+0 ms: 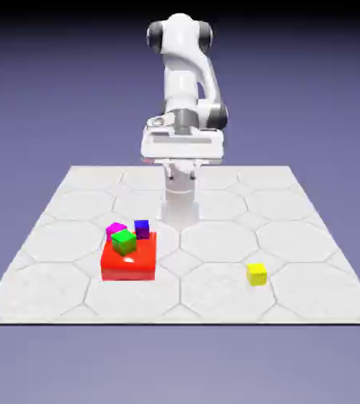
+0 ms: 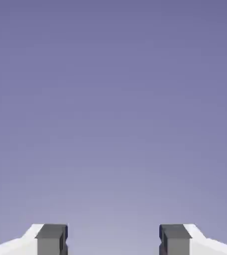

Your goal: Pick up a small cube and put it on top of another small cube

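The hand view shows the pincer [image 2: 113, 241] wide apart, holding nothing, facing only blue. The yellow cube [image 1: 256, 273] sits on the table [image 1: 294, 237], far below it.

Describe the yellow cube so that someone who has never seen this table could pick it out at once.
Start at the white tiled table and find the big red block toward the exterior view's left, with small magenta, green and blue cubes on or beside it. Look across to the exterior view's right: the yellow cube sits alone on the bare tiles. It is the only yellow thing, and nothing touches it.
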You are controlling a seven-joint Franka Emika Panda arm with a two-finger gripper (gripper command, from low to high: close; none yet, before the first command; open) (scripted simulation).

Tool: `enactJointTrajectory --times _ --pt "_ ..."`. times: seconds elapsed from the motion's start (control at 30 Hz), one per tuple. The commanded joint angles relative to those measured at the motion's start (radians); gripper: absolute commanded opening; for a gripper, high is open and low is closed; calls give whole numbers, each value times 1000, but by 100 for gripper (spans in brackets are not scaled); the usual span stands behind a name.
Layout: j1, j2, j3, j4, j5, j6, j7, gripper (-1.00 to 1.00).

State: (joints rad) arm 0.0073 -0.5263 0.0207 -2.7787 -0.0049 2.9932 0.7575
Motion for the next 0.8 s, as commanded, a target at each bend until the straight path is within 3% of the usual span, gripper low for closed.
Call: enactJointTrajectory --times 0.0,0.77 --pt "-4 36 17 26 -4 -36 14 0" --pt "-94 870 411 623 -96 -871 328 0"
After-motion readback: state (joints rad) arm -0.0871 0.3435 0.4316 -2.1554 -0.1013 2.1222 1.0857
